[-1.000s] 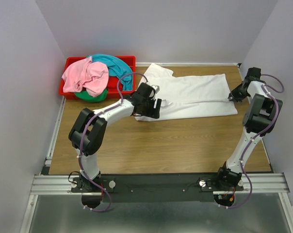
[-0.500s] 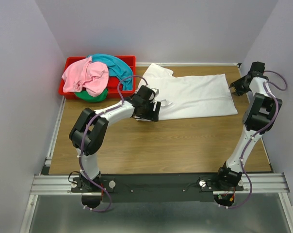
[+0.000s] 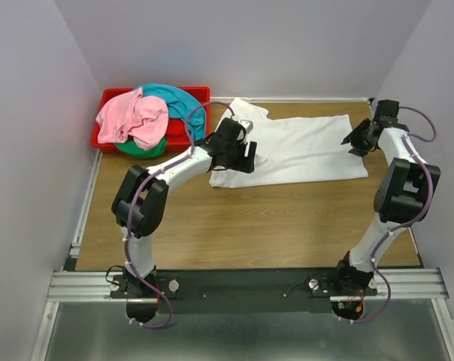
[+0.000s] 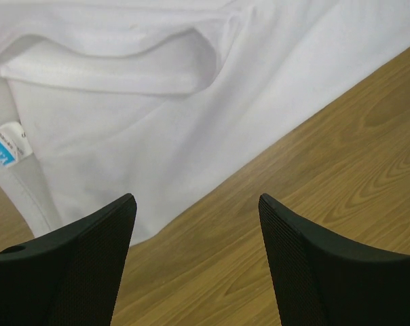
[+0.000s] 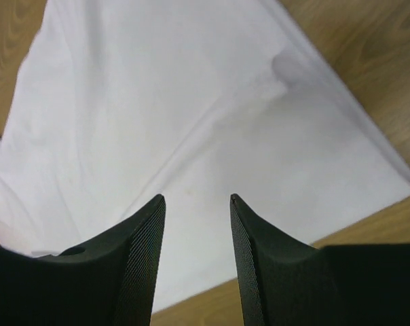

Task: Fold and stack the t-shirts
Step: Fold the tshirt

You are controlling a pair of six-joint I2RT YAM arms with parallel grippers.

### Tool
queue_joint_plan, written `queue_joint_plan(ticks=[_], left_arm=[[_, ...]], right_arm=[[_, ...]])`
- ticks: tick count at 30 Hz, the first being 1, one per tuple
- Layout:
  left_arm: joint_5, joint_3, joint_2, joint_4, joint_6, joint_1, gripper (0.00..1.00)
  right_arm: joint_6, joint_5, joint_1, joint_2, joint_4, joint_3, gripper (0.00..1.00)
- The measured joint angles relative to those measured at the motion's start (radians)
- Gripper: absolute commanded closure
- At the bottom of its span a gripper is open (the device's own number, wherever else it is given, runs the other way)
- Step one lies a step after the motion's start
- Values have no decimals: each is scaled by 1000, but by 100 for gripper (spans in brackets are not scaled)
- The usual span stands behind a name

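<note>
A white t-shirt (image 3: 302,150) lies spread flat on the wooden table, collar end to the left. My left gripper (image 3: 240,159) hangs open and empty above its left end; in the left wrist view (image 4: 195,200) the jaws stand wide over the shirt's near edge (image 4: 157,102), next to a blue label (image 4: 3,148). My right gripper (image 3: 352,141) is open and empty above the shirt's right end, jaws apart over white cloth (image 5: 197,198). Pink (image 3: 133,118), teal (image 3: 178,101) and green (image 3: 140,148) shirts are heaped in the bin. A red shirt shows there too.
A red plastic bin (image 3: 105,98) stands at the table's back left corner. Grey walls close in the left, back and right sides. Bare wood (image 3: 272,218) lies in front of the white shirt, down to the metal rail (image 3: 242,282) with the arm bases.
My left gripper has moved back from the shirt's near left edge to over its collar area. My right gripper swung out past the shirt's right edge and came back over it.
</note>
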Motion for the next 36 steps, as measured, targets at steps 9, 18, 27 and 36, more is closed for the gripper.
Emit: queue_joint_plan(ticks=[9,18,27,36], left_arm=[[37,107,134,1,0,-7,19],[80,207,206,-21,-1,-12,19],[104,276,276,-44,-3,-13,19],[126,298,328,-58,-12,-16,19]], right_arm=[[-39,-19,105,-69,33,-167,49],[-67,-22,132,-31,67,-171,49],[-100,-22,148,12,70,-172,49],[-117,-18,153,11,94,-224,49]])
